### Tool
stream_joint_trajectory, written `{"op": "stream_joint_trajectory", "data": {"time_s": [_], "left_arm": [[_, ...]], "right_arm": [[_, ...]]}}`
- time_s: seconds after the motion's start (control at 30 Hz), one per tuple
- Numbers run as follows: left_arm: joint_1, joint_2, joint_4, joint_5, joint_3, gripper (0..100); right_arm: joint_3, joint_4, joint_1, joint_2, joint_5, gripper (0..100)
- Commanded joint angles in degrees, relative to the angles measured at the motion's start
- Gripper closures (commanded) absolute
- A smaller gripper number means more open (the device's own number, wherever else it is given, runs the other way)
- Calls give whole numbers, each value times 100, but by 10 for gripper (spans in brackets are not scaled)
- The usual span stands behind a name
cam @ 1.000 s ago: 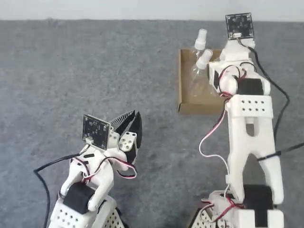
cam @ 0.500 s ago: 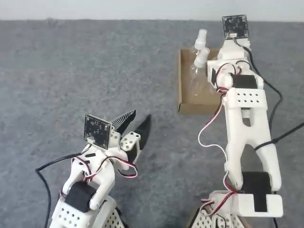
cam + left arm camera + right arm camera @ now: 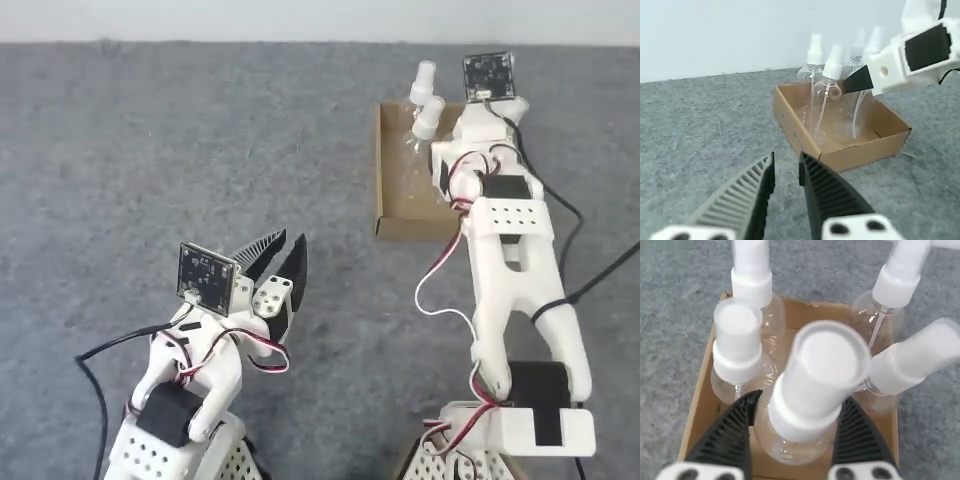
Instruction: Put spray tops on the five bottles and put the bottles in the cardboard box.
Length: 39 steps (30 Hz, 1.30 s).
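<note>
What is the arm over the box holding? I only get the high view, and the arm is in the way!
Observer: In the right wrist view, the right gripper is closed on a clear bottle with a white spray top, in the cardboard box.
Operator: How many bottles have tops on?
Observer: That view shows five bottles, each with a white top. The far ones stand inside the box.
Operator: Do the bottles stick out of the box?
Observer: Yes. In the left wrist view the box's walls are low, and the bottles rise well above them.
</note>
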Motion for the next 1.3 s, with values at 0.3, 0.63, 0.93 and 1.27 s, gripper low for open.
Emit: {"op": "stream_joint_trajectory", "data": {"time_s": [0.3,0.63,0.93,1.27], "left_arm": [[-9,-79,-167,-62,-31,924],[-9,-79,-193,-62,13,924],[-9,-79,-193,-62,13,924],[-9,-79,-193,-62,13,924]], "right_arm": [[264,-136,48,-101,53,992],[1073,-1095,48,-101,62,992],[1327,-1121,48,-92,88,989],[1354,-1068,48,-154,97,960]]}}
